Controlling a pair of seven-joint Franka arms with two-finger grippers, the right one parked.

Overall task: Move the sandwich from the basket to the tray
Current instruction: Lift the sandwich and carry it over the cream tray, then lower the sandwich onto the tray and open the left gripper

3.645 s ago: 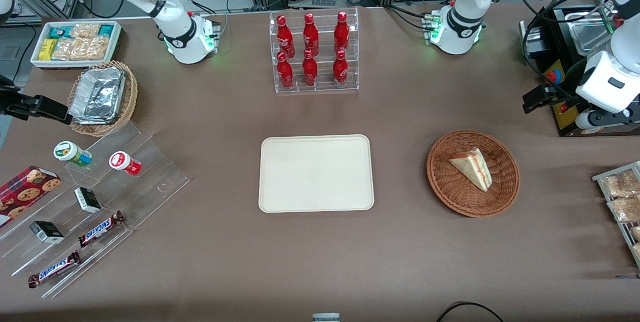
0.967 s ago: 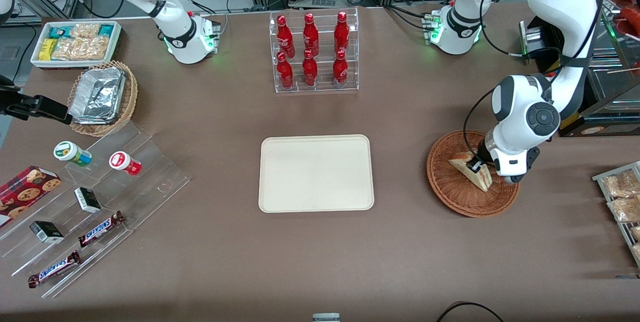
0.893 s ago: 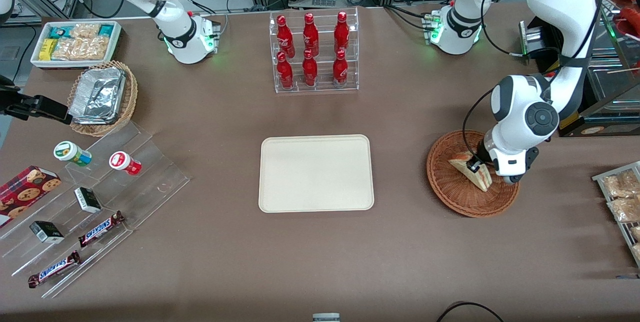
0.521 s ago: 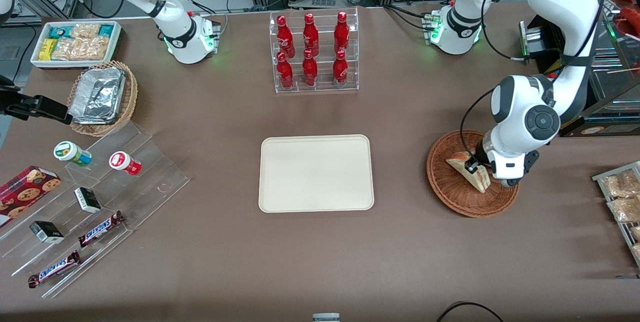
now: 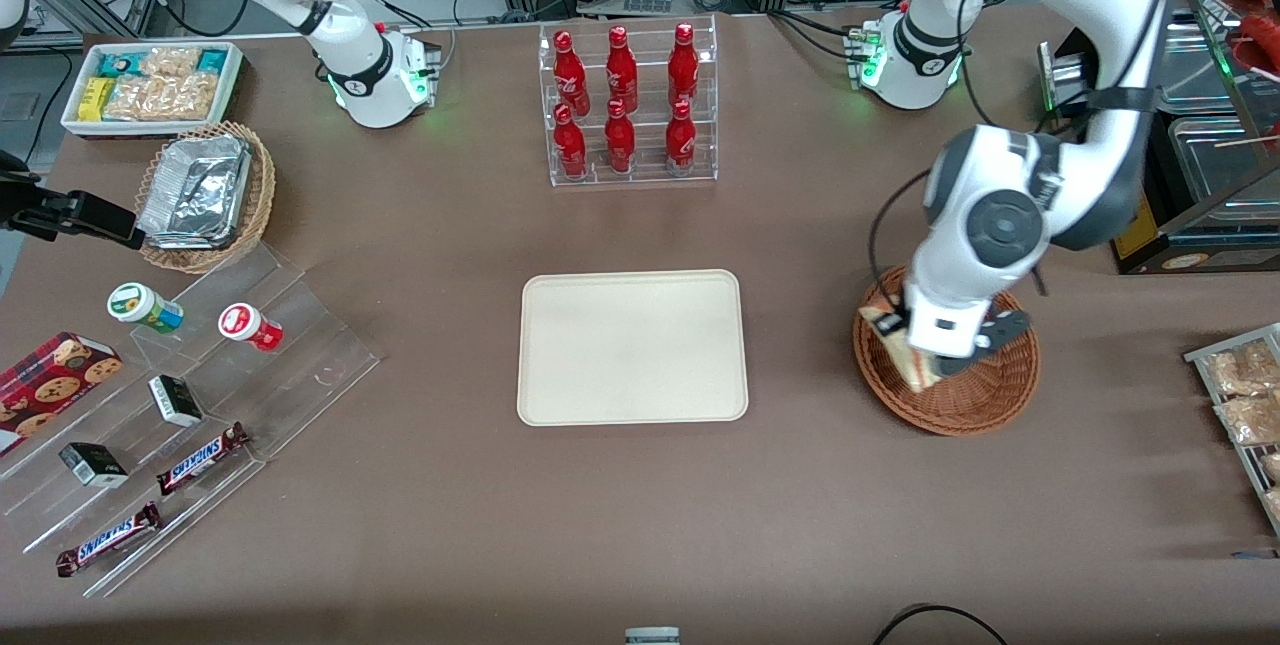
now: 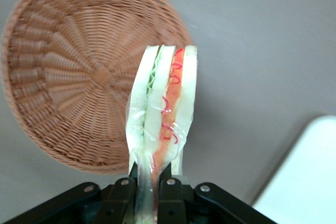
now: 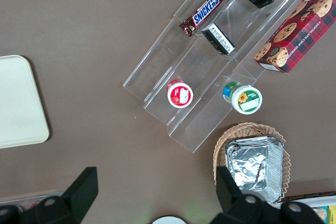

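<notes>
I am reading the table from the parked arm's end across. The flat cream-beige rectangular tray (image 5: 632, 346) with its low rim is sitting bare at mid-table, with the clear rack of red bottles (image 5: 628, 105) farther from the front camera than it. Toward the working arm's end is the round reddish-brown woven wicker basket (image 5: 947, 349). The left gripper (image 6: 153, 187) is hanging above its tray-side rim, its fingers clamped on the small triangular wedge of white-bread sandwich (image 6: 161, 109) — the wrist view is showing the red and pale filling layers standing on edge between the pads, film-wrapped, with the basket floor well below. So the sandwich is looking lifted out of the basket and not yet over the tray.

The coming move is turning on one relation: the tray is lying sideways from the gripper toward the parked arm's end, with only bare brown tablecloth (image 5: 800, 365) between basket rim and tray edge. Nothing is standing in that path. How deep the pinch is reaching I cannot quite tell; it seems to be near one edge — a slow carry would be wise.
</notes>
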